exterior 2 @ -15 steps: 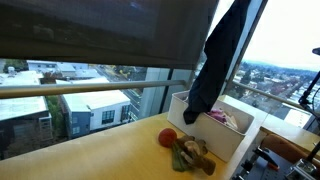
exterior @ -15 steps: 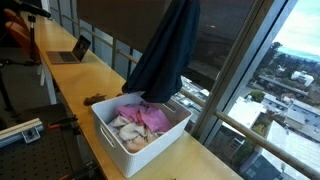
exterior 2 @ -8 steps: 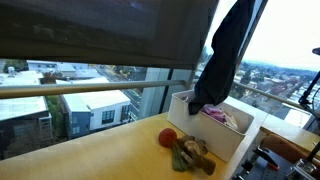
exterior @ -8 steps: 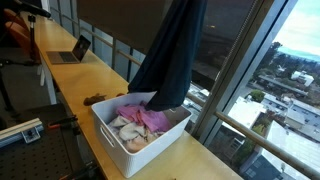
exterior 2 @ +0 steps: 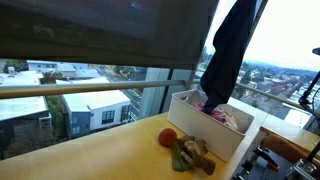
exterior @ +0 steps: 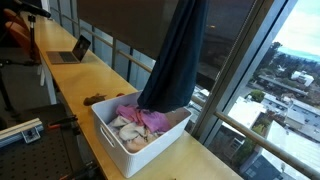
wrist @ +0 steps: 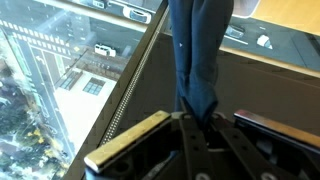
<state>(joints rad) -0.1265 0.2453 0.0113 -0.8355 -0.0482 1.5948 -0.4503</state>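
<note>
your claw point(wrist: 200, 118) is pinching the top of a dark blue garment point(exterior: 178, 60), its tips pressed together on the cloth. the garment hangs straight down, its lower end over the open top of the white bin point(exterior: 112, 145), which stands on the counter point(exterior: 70, 85) along its window edge. pink and pale clothes point(exterior: 148, 120) lie inside the bin. in an exterior view, a red ball point(exterior 2: 168, 137) and a stuffed toy point(exterior 2: 192, 153) sit on the counter just beside the bin.

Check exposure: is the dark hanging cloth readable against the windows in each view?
In an exterior view the dark blue hanging cloth is a backlit near-silhouette, sky blown out; in an exterior view the cloth reads dark, white plastic bin evenly lit; wrist view: cloth folds sharp.
</note>
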